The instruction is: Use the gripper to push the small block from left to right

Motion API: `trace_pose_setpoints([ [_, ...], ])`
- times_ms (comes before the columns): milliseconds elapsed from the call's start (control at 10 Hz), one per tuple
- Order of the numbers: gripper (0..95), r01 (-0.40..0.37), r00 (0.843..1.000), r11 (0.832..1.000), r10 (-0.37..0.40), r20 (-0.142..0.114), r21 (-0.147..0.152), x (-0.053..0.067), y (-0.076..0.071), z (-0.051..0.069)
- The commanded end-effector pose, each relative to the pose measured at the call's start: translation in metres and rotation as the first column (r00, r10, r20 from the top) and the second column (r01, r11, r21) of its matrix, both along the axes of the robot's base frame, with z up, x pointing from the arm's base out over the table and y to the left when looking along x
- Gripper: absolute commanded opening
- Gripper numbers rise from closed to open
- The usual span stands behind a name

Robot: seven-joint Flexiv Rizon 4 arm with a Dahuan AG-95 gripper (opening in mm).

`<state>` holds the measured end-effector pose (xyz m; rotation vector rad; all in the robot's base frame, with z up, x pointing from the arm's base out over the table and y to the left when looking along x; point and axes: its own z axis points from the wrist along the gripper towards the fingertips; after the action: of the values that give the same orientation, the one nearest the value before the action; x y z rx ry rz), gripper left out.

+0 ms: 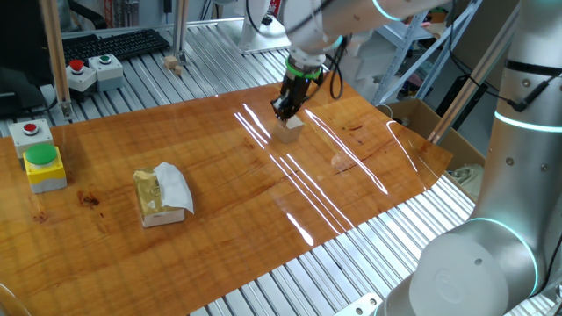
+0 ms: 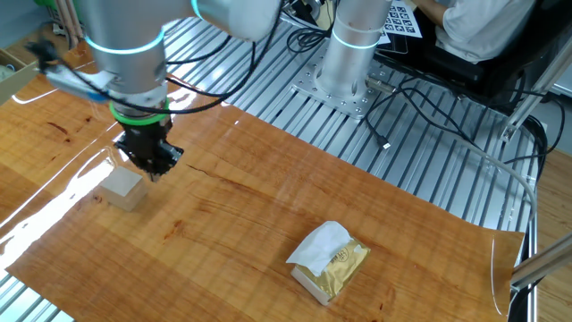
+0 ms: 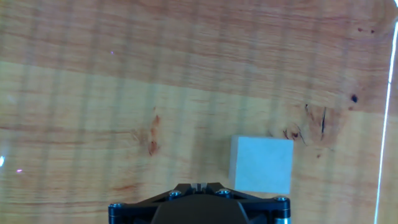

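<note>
The small block [image 1: 291,128] is a pale beige cube on the wooden table [image 1: 219,228], towards its far side. My gripper [image 1: 283,110] is black with a green ring. It hangs low over the table just left of the block, with the fingertips pressed together and nothing between them. In the other fixed view the gripper [image 2: 154,165] stands close beside the block [image 2: 122,189]; I cannot tell whether they touch. In the hand view the block [image 3: 262,165] lies just right of the gripper tip [image 3: 198,185].
A yellowish box with white tissue [image 1: 162,195] lies front left and also shows in the other fixed view [image 2: 329,259]. A yellow box with a green button [image 1: 42,165] and a red-button box [image 1: 31,133] stand at the left edge. Two tiny tan cubes [image 1: 172,62] sit beyond the table. My own arm [image 1: 500,219] stands at the right.
</note>
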<state>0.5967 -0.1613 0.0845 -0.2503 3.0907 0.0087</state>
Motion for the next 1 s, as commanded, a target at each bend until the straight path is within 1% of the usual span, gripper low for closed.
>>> trace_pose_setpoints([
  [100, 0.0, 0.053, 0.997, 0.999, -0.053, -0.062, -0.005, 0.0040, -0.0016, -0.0024],
  [200, 0.0, 0.056, 0.996, 0.998, -0.056, -0.065, -0.008, 0.0040, -0.0016, -0.0024],
  [300, 0.0, 0.086, 0.992, 0.996, -0.087, -0.092, -0.016, 0.0040, -0.0016, -0.0024],
  [400, 0.0, 0.140, 0.985, 0.989, -0.144, -0.091, -0.044, 0.0040, -0.0016, -0.0024],
  [500, 0.0, 0.168, 0.981, 0.984, -0.173, -0.090, -0.065, 0.0040, -0.0016, -0.0024],
  [700, 0.0, 0.206, 0.974, 0.976, -0.211, -0.087, -0.064, 0.0040, -0.0016, -0.0024],
  [1000, 0.0, 0.235, 0.967, 0.970, -0.240, -0.080, -0.068, 0.0040, -0.0016, -0.0024],
])
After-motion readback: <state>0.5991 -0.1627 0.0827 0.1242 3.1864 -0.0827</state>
